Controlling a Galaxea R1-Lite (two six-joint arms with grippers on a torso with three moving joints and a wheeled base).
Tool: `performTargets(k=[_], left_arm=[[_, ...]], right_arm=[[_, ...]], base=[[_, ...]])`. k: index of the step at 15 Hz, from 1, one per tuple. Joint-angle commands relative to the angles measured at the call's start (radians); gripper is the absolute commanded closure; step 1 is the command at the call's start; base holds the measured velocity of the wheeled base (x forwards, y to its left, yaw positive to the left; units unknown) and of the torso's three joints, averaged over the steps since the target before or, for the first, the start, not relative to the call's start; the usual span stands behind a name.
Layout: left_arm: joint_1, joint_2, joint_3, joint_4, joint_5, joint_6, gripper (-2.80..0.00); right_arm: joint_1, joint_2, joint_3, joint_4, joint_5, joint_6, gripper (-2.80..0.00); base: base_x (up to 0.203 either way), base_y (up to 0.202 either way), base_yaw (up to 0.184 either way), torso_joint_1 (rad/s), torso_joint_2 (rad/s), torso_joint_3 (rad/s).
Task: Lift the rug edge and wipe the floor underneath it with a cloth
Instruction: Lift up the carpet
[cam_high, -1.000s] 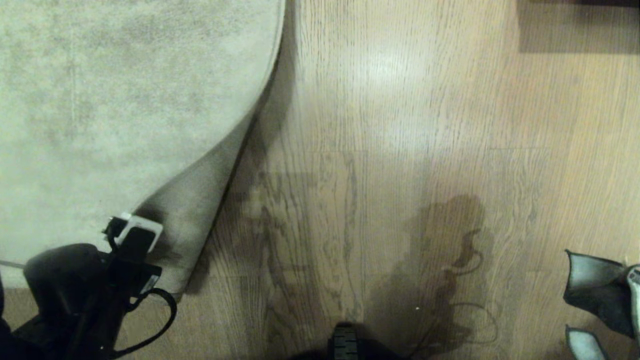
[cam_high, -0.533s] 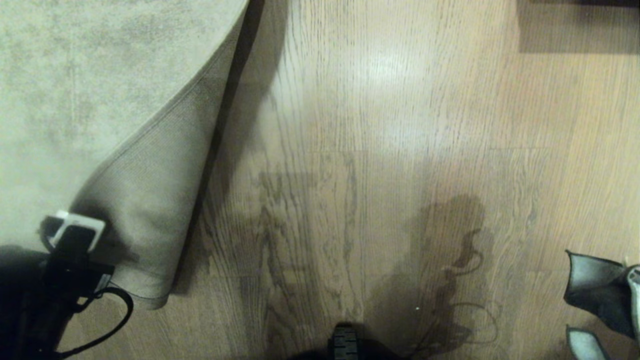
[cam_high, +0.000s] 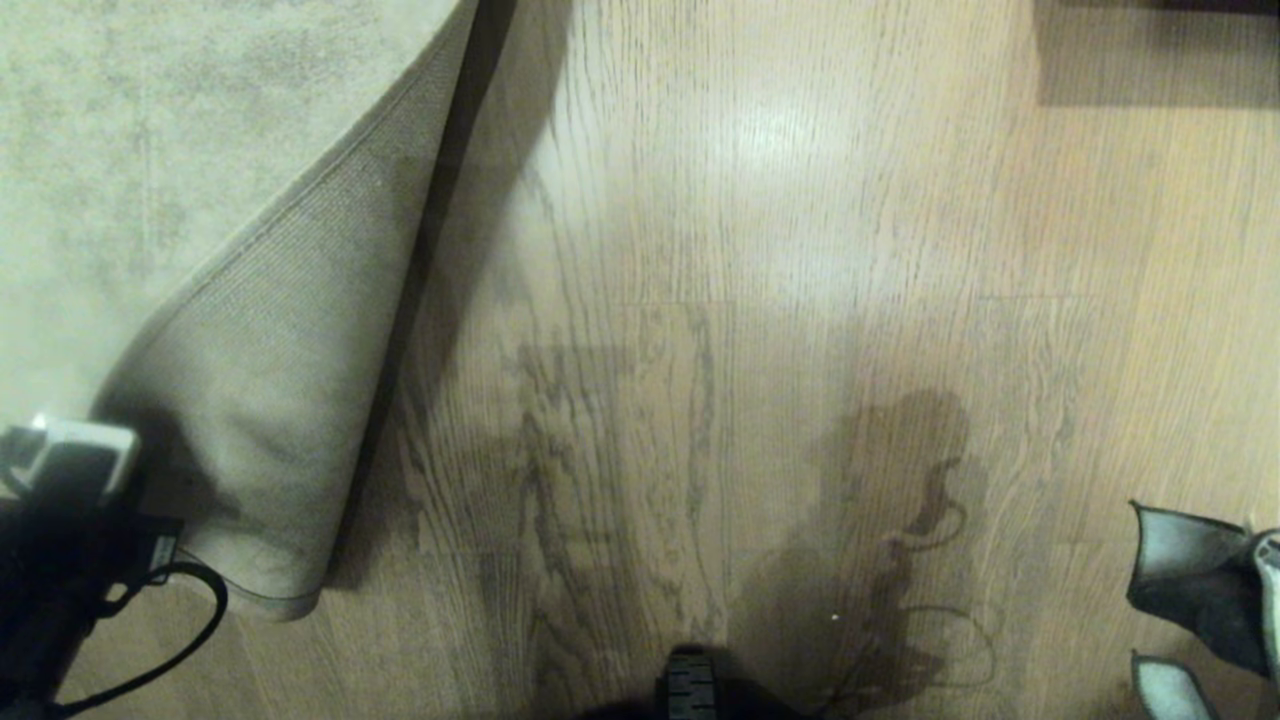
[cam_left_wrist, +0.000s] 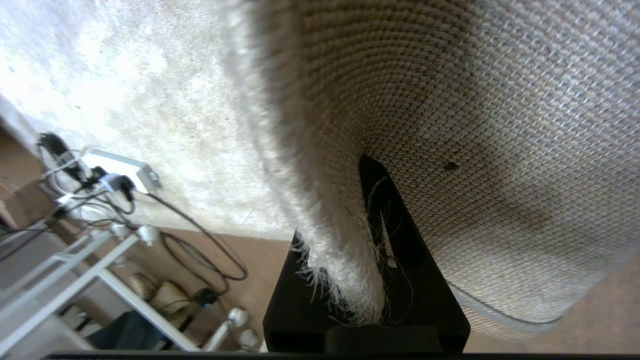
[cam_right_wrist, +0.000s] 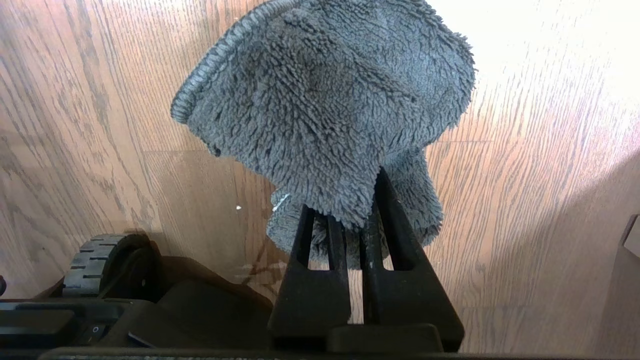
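Observation:
The rug edge (cam_high: 285, 400) is folded back at the left of the head view, its woven tan backing facing up and its corner hanging near the floor (cam_high: 760, 300). My left gripper (cam_left_wrist: 345, 220) is shut on the rug edge, with the frayed pile border pinched between its black fingers (cam_left_wrist: 385, 200). In the head view that arm sits at the far left edge. My right gripper (cam_right_wrist: 345, 200) is shut on the cloth (cam_right_wrist: 325, 110), a fluffy grey rag hanging over bare planks. The cloth (cam_high: 1190, 590) shows at the right edge of the head view.
The rug's top face (cam_high: 130, 150) fills the upper left. A dark piece of furniture (cam_high: 1150, 50) stands at the top right. My base wheel (cam_high: 690, 685) is at the bottom centre. The left wrist view shows a power strip with cables (cam_left_wrist: 120, 170) and a white metal frame (cam_left_wrist: 100, 270).
My left gripper has drawn the rug corner further left, folding the flap over wider. More backing and more floor beside it now show. The right arm and cloth have stayed still.

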Motion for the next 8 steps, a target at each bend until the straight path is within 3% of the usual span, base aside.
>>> performTargets(k=[1, 4, 6, 8], left_arm=[[0.002, -0.008, 0.006, -0.049, -0.029, -0.016, 0.0], [0.044, -0.02, -0.008, -0.049, -0.098, -0.021, 0.0], [0.093, -0.036, -0.009, -0.049, -0.178, -0.021, 0.0], [0.096, -0.041, -0.007, -0.049, -0.187, -0.023, 0.0]], right_arm=[[0.0, 0.001, 0.0, 0.0, 0.0, -0.001, 0.0], [0.001, 0.001, 0.0, 0.0, 0.0, -0.001, 0.0], [0.0, 0.001, 0.0, 0.0, 0.0, -0.001, 0.0], [0.0, 0.001, 0.0, -0.001, 0.0, -0.001, 0.0]], base=[[0.0, 0.0, 0.0, 0.0, 0.0, 0.0], [0.0, 0.0, 0.0, 0.0, 0.0, 0.0], [0.0, 0.0, 0.0, 0.0, 0.0, 0.0], [0.0, 0.0, 0.0, 0.0, 0.0, 0.0]])
